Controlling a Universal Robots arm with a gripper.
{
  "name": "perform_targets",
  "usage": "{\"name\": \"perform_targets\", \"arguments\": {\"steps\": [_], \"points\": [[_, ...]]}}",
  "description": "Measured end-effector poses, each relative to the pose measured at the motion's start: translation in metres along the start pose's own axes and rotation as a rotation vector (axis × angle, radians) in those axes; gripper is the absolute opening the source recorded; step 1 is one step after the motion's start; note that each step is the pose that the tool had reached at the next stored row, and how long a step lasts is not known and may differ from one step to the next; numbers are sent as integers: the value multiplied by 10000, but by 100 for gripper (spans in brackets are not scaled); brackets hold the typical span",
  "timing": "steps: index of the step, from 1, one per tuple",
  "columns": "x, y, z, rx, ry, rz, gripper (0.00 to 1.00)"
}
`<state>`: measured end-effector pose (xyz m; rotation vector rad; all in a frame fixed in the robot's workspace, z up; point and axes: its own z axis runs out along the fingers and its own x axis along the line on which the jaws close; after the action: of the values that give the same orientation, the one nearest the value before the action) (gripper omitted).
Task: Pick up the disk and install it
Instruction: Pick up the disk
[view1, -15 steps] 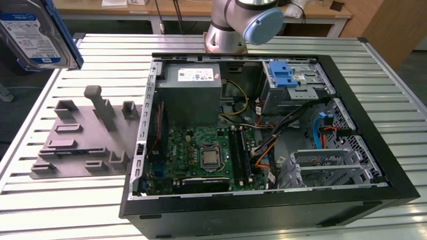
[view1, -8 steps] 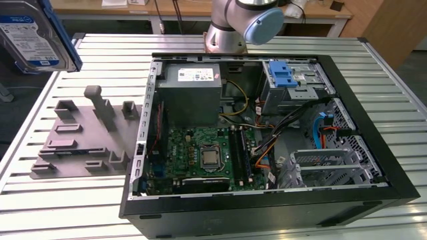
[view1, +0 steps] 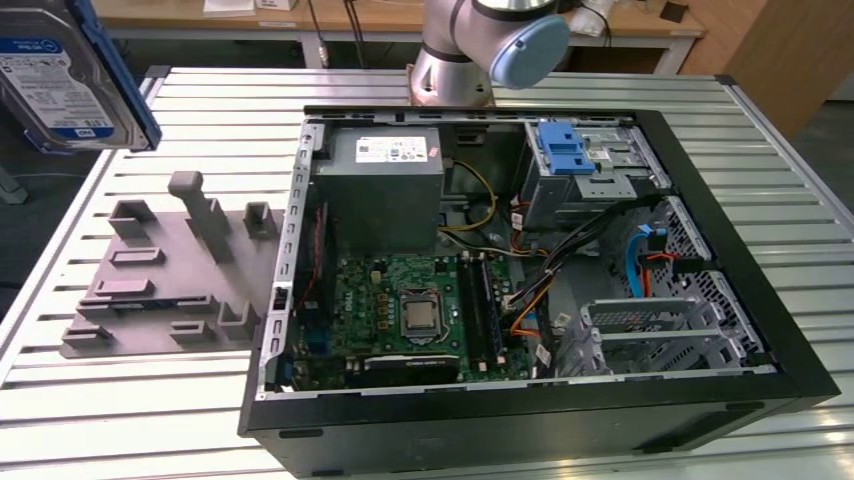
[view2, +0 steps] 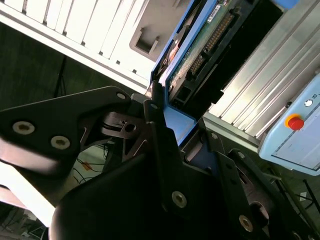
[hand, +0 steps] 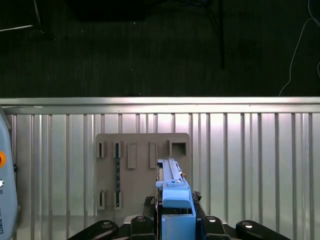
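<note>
Disk (view1: 60, 80), flat silver rectangle, blue-framed

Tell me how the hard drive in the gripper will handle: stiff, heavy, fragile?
Likely rigid and dense for its size: the hard drive shows a metal body in the exterior view. Its exposed circuit board suggests it dislikes knocks. The gripper clamps the smooth blue carrier frame, so it might slip.
</note>
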<state>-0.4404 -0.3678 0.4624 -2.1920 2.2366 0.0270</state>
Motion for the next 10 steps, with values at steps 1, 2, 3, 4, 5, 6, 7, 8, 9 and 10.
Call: {"name": "perform_targets", "arguments": {"steps": [1,2,3,4,5,6,7,8,9,10], "points": [[3,-8,0,-19,0,5,36],[6,-17,1,-40,0,9,36],[9,-27,1,-62,0,13,36],[12,-36,1,-80,1,16,36],[18,-44,0,-92,0,18,36],[25,-50,0,-98,-2,19,36],[32,-56,-1,-104,-4,19,36],[37,-59,-3,-107,-5,19,36],[41,-61,-6,-108,-6,20,36],[42,-62,-12,-109,-5,20,36]]}}
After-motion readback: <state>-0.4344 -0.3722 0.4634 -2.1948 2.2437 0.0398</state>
